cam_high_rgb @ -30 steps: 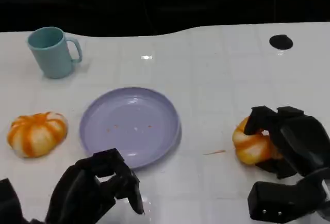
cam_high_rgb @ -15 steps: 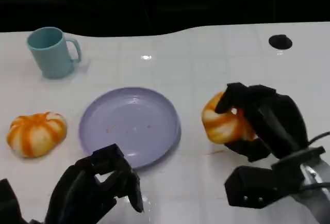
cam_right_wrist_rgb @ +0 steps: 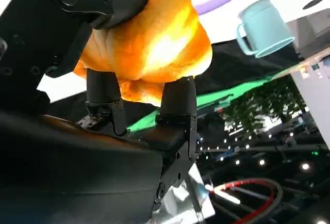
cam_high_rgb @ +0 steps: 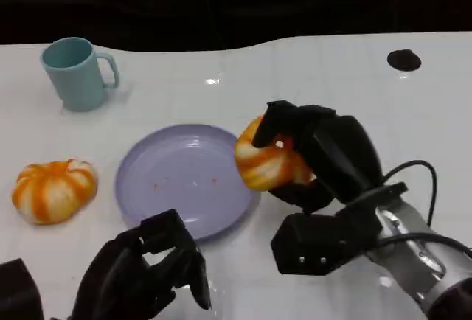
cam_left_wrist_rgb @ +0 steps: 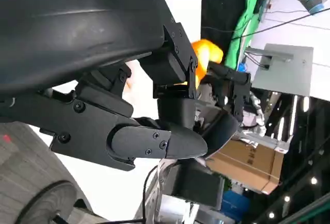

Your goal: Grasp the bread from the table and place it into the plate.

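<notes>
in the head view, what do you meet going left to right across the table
Orange-and-white striped bread roll lying on the table → teal ceramic mug → round lavender plate → second orange-and-white bread roll, held by the right robot hand → small black round spot.

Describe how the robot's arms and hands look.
Both hands, left hand and right hand, are matte black with blocky, segmented fingers and visible screws. The right forearm is silver metal, with a thin black cable looping from behind the wrist. No markings show.
</notes>
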